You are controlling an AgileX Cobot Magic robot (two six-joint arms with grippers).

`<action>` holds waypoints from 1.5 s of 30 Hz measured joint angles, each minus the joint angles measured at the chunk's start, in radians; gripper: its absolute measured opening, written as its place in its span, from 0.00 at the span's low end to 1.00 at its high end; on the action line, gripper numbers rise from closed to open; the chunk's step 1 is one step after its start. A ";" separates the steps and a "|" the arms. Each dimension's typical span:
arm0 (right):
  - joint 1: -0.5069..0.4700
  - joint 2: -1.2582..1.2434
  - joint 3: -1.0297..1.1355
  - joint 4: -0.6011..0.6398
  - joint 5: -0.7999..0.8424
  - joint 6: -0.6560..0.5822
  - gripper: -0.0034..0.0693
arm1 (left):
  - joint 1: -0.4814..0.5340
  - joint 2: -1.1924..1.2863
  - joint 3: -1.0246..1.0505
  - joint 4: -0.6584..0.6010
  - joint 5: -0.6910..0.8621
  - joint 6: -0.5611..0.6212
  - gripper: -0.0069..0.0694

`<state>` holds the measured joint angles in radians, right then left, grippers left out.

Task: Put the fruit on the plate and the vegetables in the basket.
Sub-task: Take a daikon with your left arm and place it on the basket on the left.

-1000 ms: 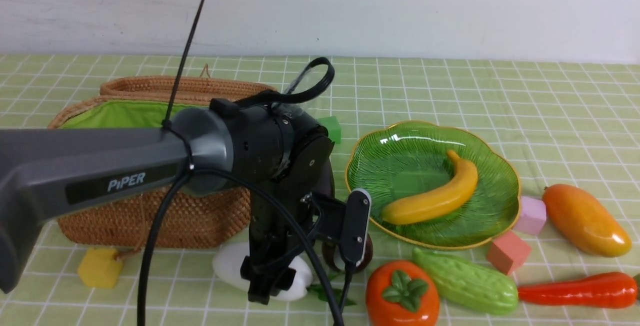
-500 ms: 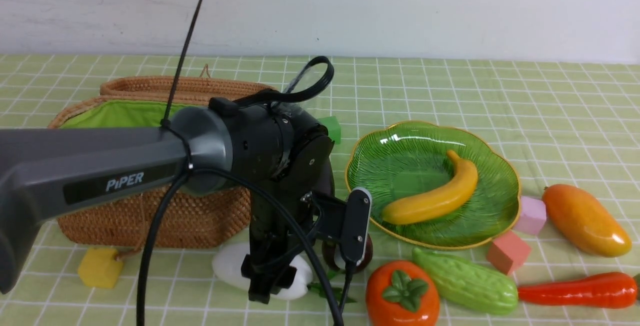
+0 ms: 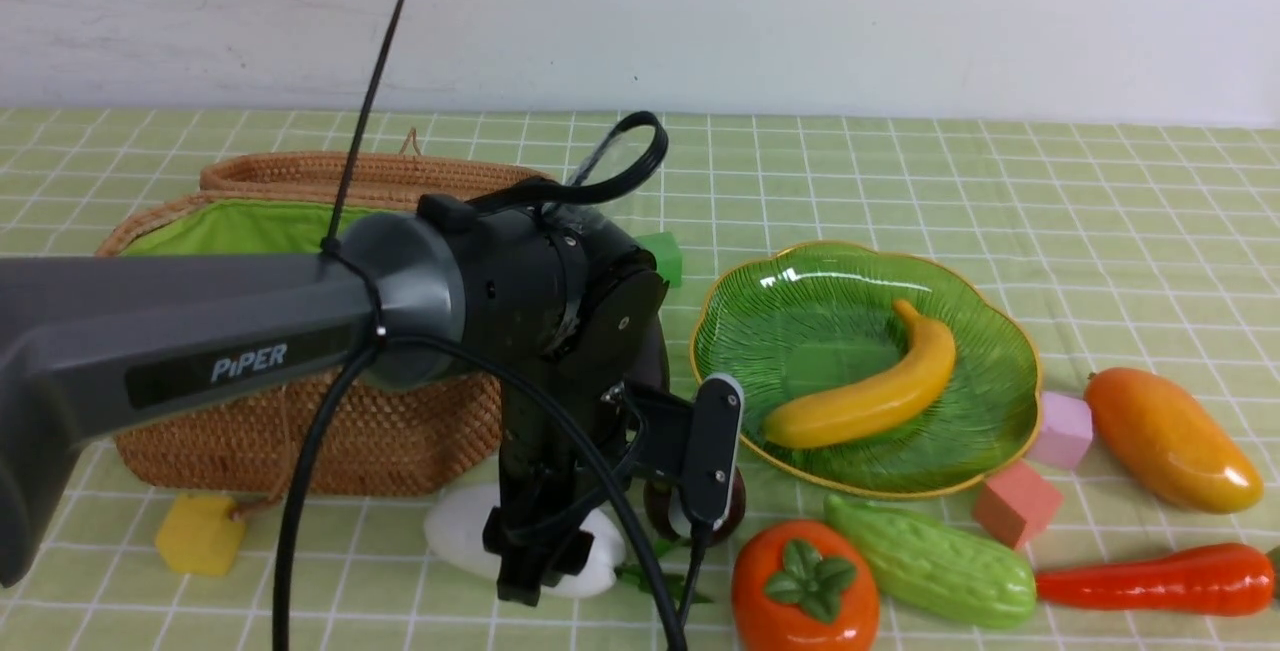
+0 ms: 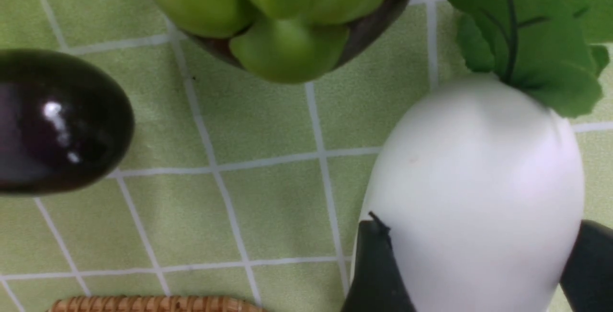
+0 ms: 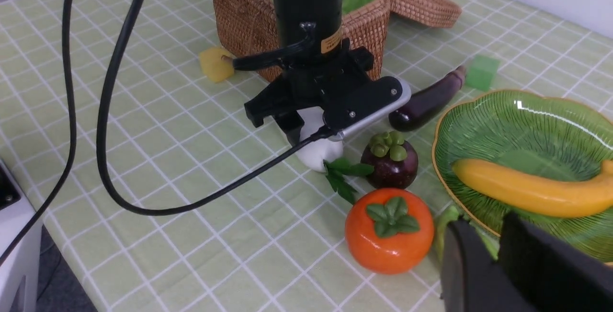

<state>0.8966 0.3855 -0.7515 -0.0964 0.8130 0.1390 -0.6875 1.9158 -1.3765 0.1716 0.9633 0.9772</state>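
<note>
My left gripper (image 3: pixel 530 571) reaches down in front of the wicker basket (image 3: pixel 300 431) and is shut on the white radish (image 4: pixel 479 182), one finger pressed to each side; the radish lies on the cloth. The mangosteen (image 5: pixel 389 161) and the eggplant (image 5: pixel 426 103) lie close beside it. The banana (image 3: pixel 870 396) rests in the green plate (image 3: pixel 800 331). In front of the plate lie the persimmon (image 3: pixel 805 586), the gourd (image 3: pixel 930 561) and the carrot (image 3: pixel 1150 579); the mango (image 3: pixel 1170 441) lies to its right. My right gripper (image 5: pixel 486 235) hovers partly open and empty over the plate's near rim.
Small cubes lie about: a yellow cube (image 3: pixel 198 534) at the basket's front corner, a green cube (image 3: pixel 662 256) behind the eggplant, a pink cube (image 3: pixel 1062 429) and a salmon cube (image 3: pixel 1015 503) at the plate's right. The basket lid (image 3: pixel 330 176) leans open behind the basket. A black cable (image 5: pixel 110 149) loops over the cloth.
</note>
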 joint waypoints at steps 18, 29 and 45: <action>0.000 0.000 0.000 -0.005 0.004 0.001 0.02 | 0.000 -0.028 -0.003 0.003 -0.009 0.000 0.26; 0.000 0.000 0.000 -0.005 0.004 0.001 0.02 | 0.000 -0.030 -0.008 0.003 -0.016 0.000 0.07; 0.000 0.000 0.000 -0.008 0.004 0.001 0.03 | 0.000 -0.030 -0.008 -0.001 -0.003 -0.008 0.08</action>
<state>0.8966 0.3855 -0.7515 -0.1049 0.8173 0.1402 -0.6875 1.8860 -1.3847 0.1709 0.9603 0.9693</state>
